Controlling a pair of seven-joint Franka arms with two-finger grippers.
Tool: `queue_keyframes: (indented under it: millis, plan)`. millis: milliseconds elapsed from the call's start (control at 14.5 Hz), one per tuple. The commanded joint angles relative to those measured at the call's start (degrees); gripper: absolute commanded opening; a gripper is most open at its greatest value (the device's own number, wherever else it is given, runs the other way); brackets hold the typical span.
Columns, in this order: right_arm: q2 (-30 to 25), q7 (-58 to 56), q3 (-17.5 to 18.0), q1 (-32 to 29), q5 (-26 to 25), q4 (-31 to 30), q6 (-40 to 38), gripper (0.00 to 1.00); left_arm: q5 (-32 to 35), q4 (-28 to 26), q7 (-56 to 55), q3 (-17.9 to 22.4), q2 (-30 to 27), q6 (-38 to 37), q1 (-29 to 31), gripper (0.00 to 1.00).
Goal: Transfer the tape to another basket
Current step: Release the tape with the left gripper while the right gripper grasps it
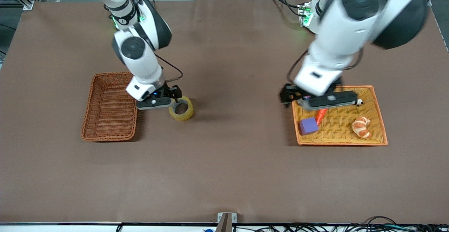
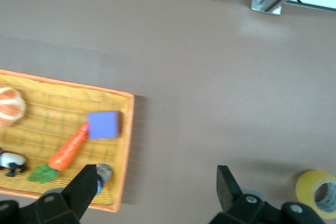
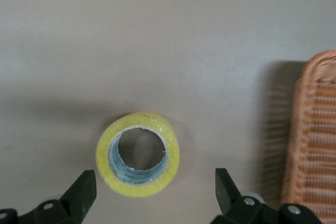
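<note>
**Tape on bare table, right gripper poised above it: risks at the pick-up**

The tape lies flat on the table, hole upward, just beside the basket at roughly the basket's three o'clock as the front view shows it, toward the right arm's end. It is not in either container. The basket holds nothing that can be seen.

The right gripper hangs over the tape with fingers spread wide and nothing between them; in the right wrist view the roll sits between the two fingers, slightly off toward one of them. The left gripper is over the edge of the orange tray, jaws likewise apart and empty. That arm is moving. The tray carries a purple block, a toy carrot and a croissant.

Judged hazards from this position:

- The roll is off-centre in the span (only slightly), so one finger may meet it first and push it across the cloth instead of clamping it.
- A finger coming down on the rim rather than outside it could tip the roll or jam against it.
- The roll is smooth and rounded; a shallow pinch across its width may let it swivel or slip out during the lift.
- The basket wall stands close, so a low carry could snag the roll on the woven edge.
</note>
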Motion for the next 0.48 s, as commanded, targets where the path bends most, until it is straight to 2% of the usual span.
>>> queue_keyframes:
  millis: [0, 138, 276, 414]
  plan:
    - [3.2, 1.29, -0.63, 0.12, -1.15, 0.32, 0.94, 1.0, -4.13, -8.28, 9.14, 0.87, -8.56, 0.07, 4.82, 1.0]
    - [5.22, 1.38, -0.63, 0.03, -1.33, 0.14, 1.29, 1.0, -6.76, -11.97, 16.43, 5.77, -12.87, -0.2, 5.27, 1.0]
    - [6.55, 1.38, -0.54, 0.11, -1.33, -1.95, 5.13, 1.0, -8.44, -15.14, 23.3, 9.74, -16.21, -0.29, 5.36, 1.0]
    - [7.95, 0.77, -0.54, 0.9, -2.2, -3.19, 8.05, 1.0, -8.53, -16.99, 25.52, 11.07, -17.8, -0.46, 5.79, 1.0]
